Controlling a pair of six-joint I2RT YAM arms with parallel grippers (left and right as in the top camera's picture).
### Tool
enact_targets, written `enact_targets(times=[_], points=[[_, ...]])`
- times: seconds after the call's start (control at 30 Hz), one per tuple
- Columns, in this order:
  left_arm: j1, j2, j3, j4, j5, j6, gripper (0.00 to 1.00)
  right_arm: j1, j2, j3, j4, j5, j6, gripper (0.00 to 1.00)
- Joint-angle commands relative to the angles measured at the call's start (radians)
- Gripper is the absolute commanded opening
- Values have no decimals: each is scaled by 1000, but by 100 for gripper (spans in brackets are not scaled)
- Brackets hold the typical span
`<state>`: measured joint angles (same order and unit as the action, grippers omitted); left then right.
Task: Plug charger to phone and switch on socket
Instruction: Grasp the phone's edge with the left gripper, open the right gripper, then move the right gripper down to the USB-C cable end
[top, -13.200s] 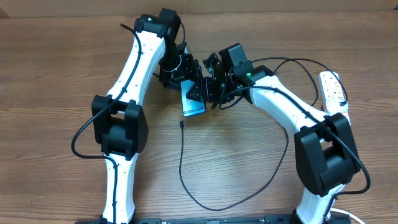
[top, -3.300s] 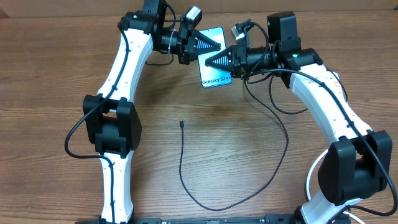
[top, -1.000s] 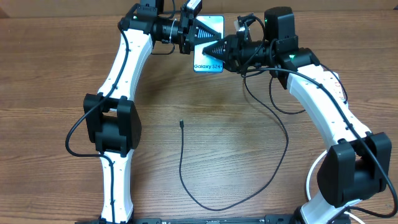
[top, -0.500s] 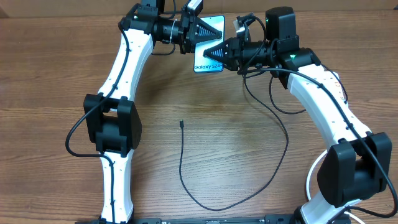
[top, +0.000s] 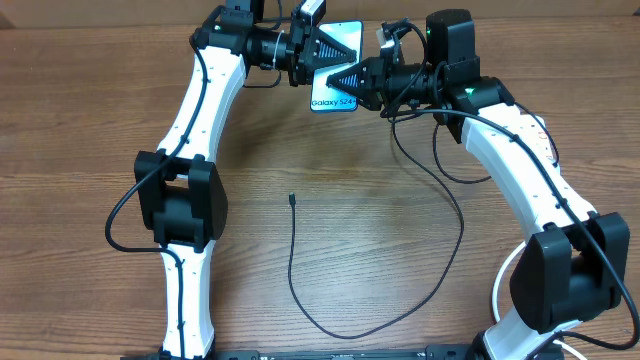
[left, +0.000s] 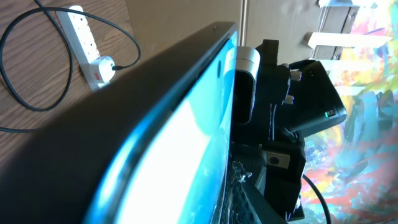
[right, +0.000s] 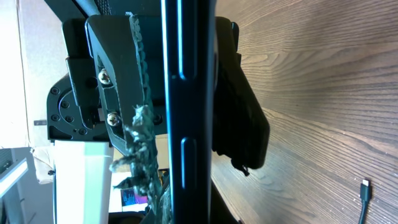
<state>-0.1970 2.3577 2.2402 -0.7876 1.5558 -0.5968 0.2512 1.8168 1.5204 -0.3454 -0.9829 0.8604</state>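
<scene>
The phone (top: 333, 102), cyan screen up, hangs above the far middle of the table between both grippers. My right gripper (top: 340, 80) is shut on its lower part. In the right wrist view the phone (right: 189, 93) runs edge-on between the jaws. My left gripper (top: 338, 50) straddles the upper end, open, with a thin gap beside its fingers (right: 124, 81). The phone slants across the left wrist view. The charger (top: 291, 270) lies loose on the table, with its plug tip (top: 291, 199) free and also seen in the right wrist view (right: 365, 190). The socket (left: 84, 34) lies beyond.
The charger cable loops from the table's middle toward the near edge, then back up under the right arm (top: 520, 170). A small plug (left: 102, 67) with a black lead sits in the socket. The left arm (top: 190, 150) stretches along the left side.
The right gripper has closed on the phone. The left gripper's jaws have narrowed around it. The phone has been lifted higher.
</scene>
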Motion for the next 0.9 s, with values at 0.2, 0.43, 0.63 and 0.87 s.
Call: enact_targets(times=[0.2, 0.43, 0.63, 0.87], points=[[14, -16, 21, 8, 25, -4, 7, -5, -21, 11, -16, 11, 3, 4], [14, -16, 21, 23, 25, -11, 4, -5, -21, 11, -39, -32, -29, 10], [23, -16, 21, 37, -34, -9, 4, -6, -21, 11, -143, -13, -158, 84], [61, -16, 21, -13, -184, -8, 4, -6, -21, 11, -310, 133, -298, 100]])
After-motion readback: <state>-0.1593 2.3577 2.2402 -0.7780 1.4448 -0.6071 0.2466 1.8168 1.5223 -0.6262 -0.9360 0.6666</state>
